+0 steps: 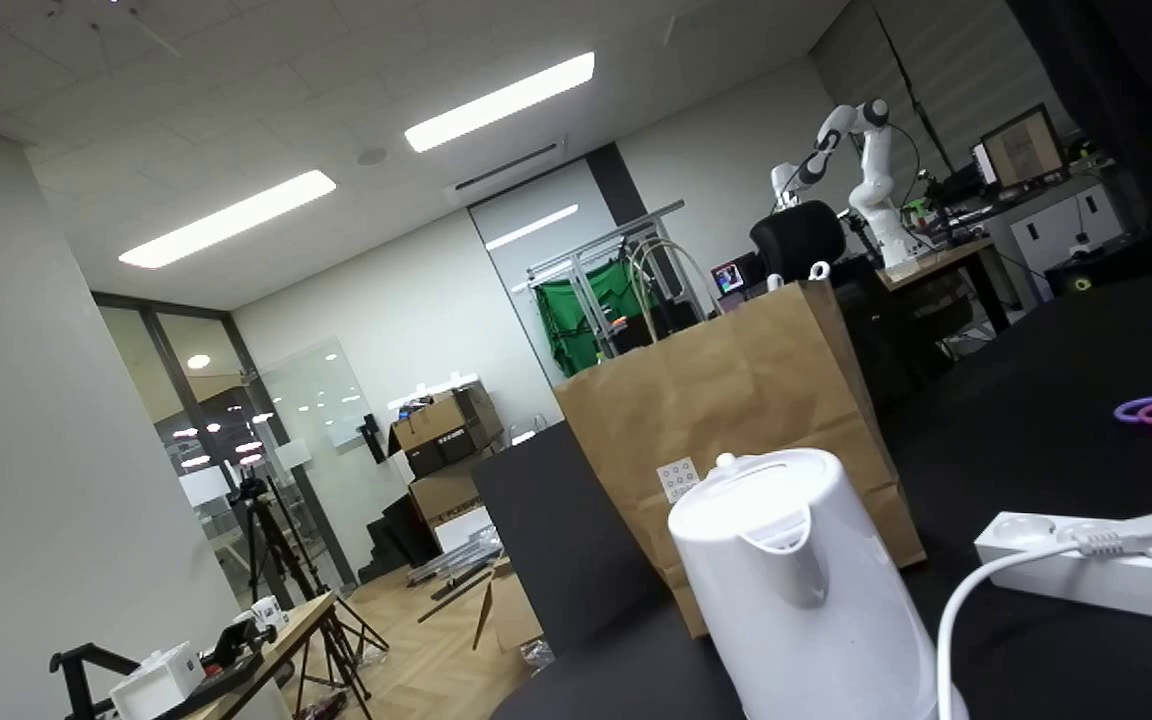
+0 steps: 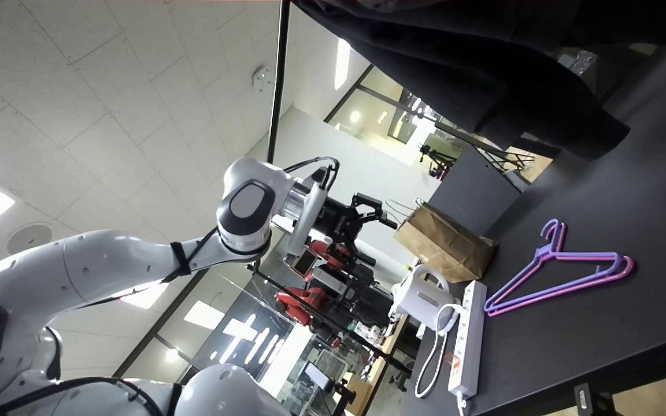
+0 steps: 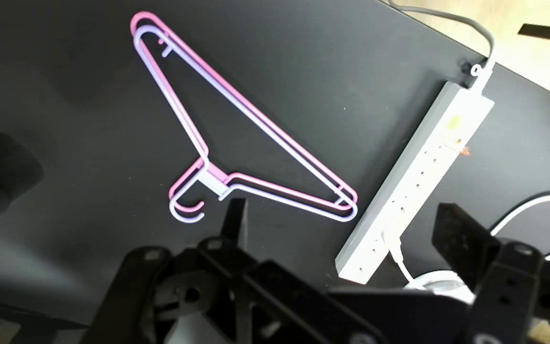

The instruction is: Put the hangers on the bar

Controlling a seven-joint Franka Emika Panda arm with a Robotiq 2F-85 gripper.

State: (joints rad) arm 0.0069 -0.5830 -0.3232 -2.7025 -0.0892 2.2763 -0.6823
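1. Jaws spread wide, the gripper (image 2: 380, 242) hangs in the air, well above the level of the strip (image 3: 411, 186).
2. In the wrist view one finger (image 3: 234, 224) shows off one long side of the strip, the other off the opposite long side.
3. The strip, white, lies on the table (image 2: 558, 341). A plug (image 1: 1131, 538) sits in it near one end, a cable (image 1: 948, 625) curving away; a cord (image 3: 451, 17) leaves its opposite end and crosses the table's edge.
4. The two hangers lie on the table just beside the strip: a purple hanger (image 3: 212, 182) over a pink hanger (image 3: 216, 172), nearly matched in outline, the pink showing as a slightly offset edge. One corner of the pair comes close to the strip's long side; the hooks (image 3: 186, 220) sit farther from it.
5. The kettle (image 1: 806, 590), also white, stands near the strip, across it from the hangers.
6. The bag (image 2: 448, 240), brown paper, stands upright near the plug's end of the strip, beside the kettle; whether bag and kettle touch I cannot tell.
7. In an exterior view black clothing (image 2: 472, 75) hangs well apart from the strip, past the hangers.
8. The white arm (image 2: 125, 263) holds the gripper out, its links well apart from the strip.
9. The black bar (image 2: 278, 86) runs behind the arm in an exterior view, high over the strip's level.
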